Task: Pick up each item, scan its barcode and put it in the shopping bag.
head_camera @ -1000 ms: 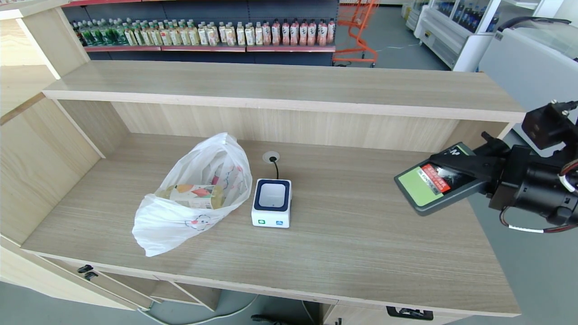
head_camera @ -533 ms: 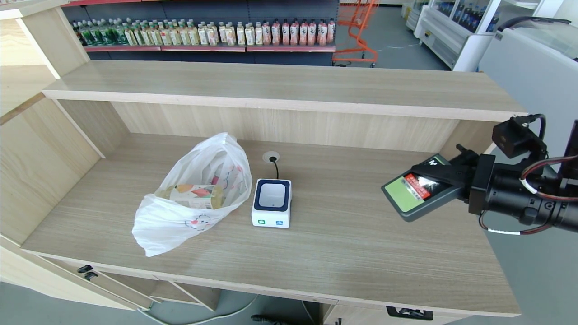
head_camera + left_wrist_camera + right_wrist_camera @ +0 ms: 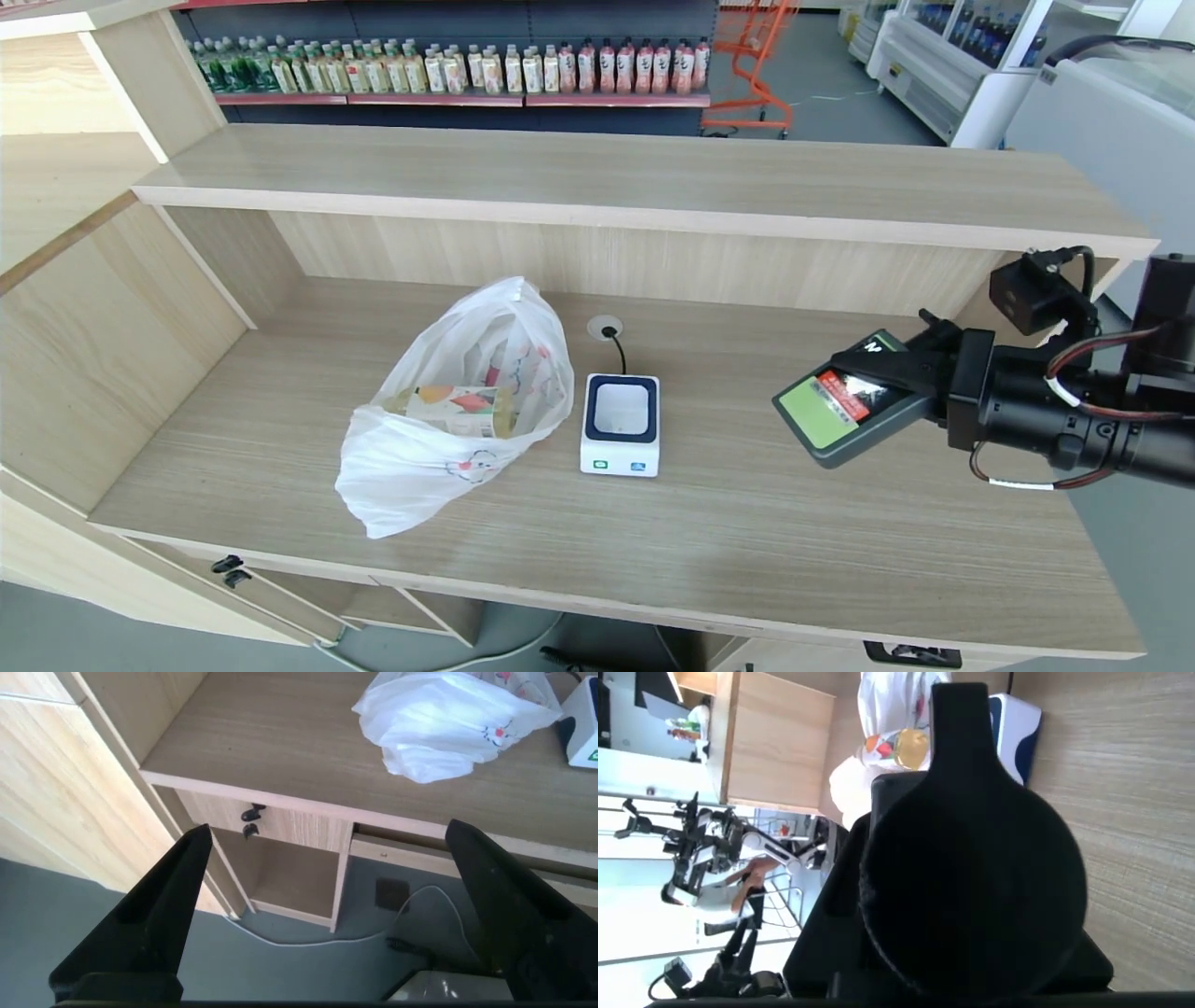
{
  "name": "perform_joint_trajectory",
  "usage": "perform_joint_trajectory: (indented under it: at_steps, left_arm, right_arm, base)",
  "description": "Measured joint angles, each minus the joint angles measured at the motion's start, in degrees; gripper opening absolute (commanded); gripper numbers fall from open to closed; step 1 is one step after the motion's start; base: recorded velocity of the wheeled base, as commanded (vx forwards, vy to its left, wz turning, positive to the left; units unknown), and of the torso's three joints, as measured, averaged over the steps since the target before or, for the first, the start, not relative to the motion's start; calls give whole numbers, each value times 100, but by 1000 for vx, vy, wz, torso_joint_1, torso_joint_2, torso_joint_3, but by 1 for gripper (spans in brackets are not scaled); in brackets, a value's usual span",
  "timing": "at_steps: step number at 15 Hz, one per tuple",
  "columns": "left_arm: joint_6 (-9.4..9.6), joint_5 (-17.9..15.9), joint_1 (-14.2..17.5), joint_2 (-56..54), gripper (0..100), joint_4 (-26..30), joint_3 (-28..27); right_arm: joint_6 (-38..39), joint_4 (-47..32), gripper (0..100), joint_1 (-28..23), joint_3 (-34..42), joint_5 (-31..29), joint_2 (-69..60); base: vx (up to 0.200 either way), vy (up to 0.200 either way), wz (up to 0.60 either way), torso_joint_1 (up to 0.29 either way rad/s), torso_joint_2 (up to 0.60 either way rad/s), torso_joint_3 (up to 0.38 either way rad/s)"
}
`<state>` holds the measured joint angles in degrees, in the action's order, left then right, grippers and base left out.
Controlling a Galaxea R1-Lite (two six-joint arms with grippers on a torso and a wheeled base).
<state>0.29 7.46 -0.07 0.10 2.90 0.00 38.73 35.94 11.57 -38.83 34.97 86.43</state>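
Observation:
My right gripper (image 3: 920,376) is shut on a flat dark box (image 3: 843,403) with a green and red label, held in the air above the right part of the wooden desk (image 3: 766,523). The box hangs to the right of the white barcode scanner (image 3: 620,425). In the right wrist view the dark box (image 3: 971,877) blocks most of the sight, with the scanner (image 3: 1016,723) beyond it. A white shopping bag (image 3: 457,411) lies left of the scanner with a drink bottle (image 3: 453,409) inside. My left gripper (image 3: 329,831) is open, raised in front of the desk's edge, near the shopping bag (image 3: 448,719).
The scanner's cable (image 3: 616,350) runs to a hole at the back of the desk. A raised counter shelf (image 3: 635,187) walls the rear and a wooden side panel (image 3: 103,327) the left. Drawers with black handles (image 3: 249,819) sit under the front edge.
My right arm has carried the dark box leftward and slightly lower, closer to the scanner. The head camera has shifted, so the whole scene sits further right in the picture.

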Motion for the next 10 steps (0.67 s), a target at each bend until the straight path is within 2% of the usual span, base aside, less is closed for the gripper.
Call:
perform_joint_trajectory:
  at_steps: [5, 8, 10]
  left_arm:
    - [11, -2, -2, 0, 100, 0, 0]
    - [22, -2, -2, 0, 100, -1, 0]
    - [26, -2, -2, 0, 100, -1, 0]
  right_arm:
    - [-288, -13, 0, -77, -265, -52, 251]
    - [-479, -9, 0, -113, -439, -452, 527]
    - [-488, -4, 0, -116, -489, -466, 651]
  base:
    - [0, 200, 0, 1, 2, 0]
    - [0, 0, 0, 0, 0, 0]
    - [200, 0, 0, 5, 5, 5]
